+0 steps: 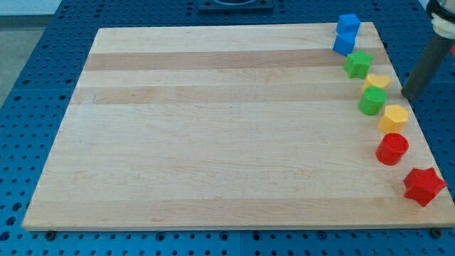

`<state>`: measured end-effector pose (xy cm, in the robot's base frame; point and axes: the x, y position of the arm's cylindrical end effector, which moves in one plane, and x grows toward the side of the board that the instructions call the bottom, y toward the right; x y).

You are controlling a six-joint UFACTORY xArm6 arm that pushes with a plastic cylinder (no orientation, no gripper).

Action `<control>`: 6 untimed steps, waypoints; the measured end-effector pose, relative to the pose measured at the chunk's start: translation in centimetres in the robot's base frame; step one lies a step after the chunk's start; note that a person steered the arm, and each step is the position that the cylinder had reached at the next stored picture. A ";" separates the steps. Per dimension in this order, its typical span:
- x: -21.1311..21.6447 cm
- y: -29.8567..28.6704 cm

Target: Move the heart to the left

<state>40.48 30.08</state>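
- The end effector is only a straight dark rod with no jaws, so there is nothing to open or close; my tip stands near the right edge of the tabletop, just right of the block column.
- The heart is, I judge, the yellow block just left of my tip; its shape is small and partly hidden, so I cannot be sure. A second yellow block lies lower and could be confused with it.
- The risk is crowding. The yellow block touches the green round block below it and sits very near the green star-like block above it. A push to the left that is not centred could drag one of these neighbours along.
- If my tip meets the heart at its lower edge, the block may turn instead of sliding, and slip past the rod.
- The blue blocks, the red round block and the red star are apart from this path and seem not in danger.
- The tabletop to the left is free, so overshoot is a small worry.
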 end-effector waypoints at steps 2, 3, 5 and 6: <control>-0.4 -1.9; -1.4 -3.2; -2.0 -4.4; -0.5 -0.6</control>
